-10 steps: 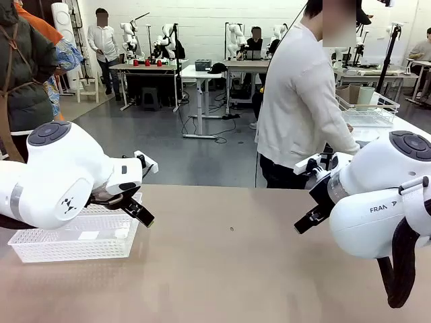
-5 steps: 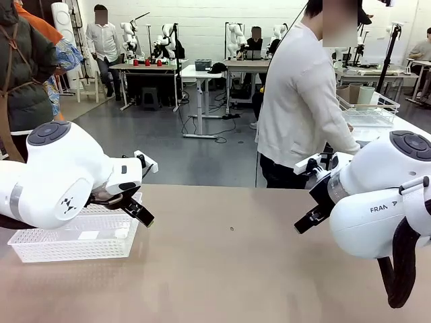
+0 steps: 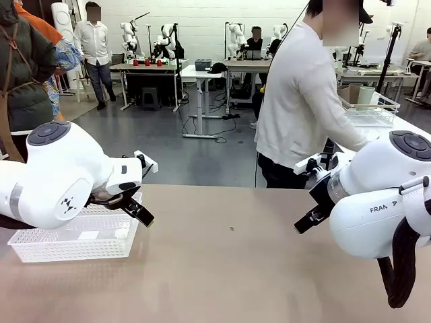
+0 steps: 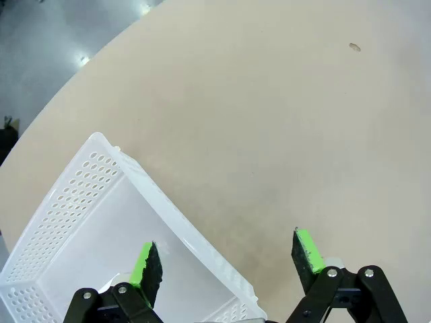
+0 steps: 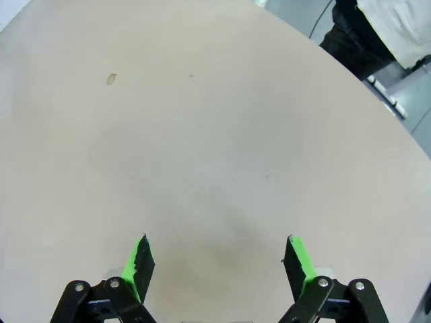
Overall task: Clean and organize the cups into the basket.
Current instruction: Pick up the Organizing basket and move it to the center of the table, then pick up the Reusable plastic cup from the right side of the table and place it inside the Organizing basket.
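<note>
The basket (image 3: 71, 243) is white plastic, its sides pricked with a regular lattice of small holes. The table (image 3: 229, 276) is a plain matte tan, marked by one small dark speck (image 3: 231, 229). The left arm (image 3: 60, 175) and right arm (image 3: 384, 202) are glossy white with dark grey caps. The left end effector (image 4: 229, 252) and right end effector (image 5: 219, 259) are black with bright green pads (image 4: 143, 264). The person (image 3: 300, 101) wears an off-white top and dark trousers. Farther back are a pale mint-green cup (image 3: 366, 96) and a tan-brown cup (image 3: 347, 93).

Left gripper (image 4: 224, 245), right gripper (image 5: 217, 242): jaws apart
</note>
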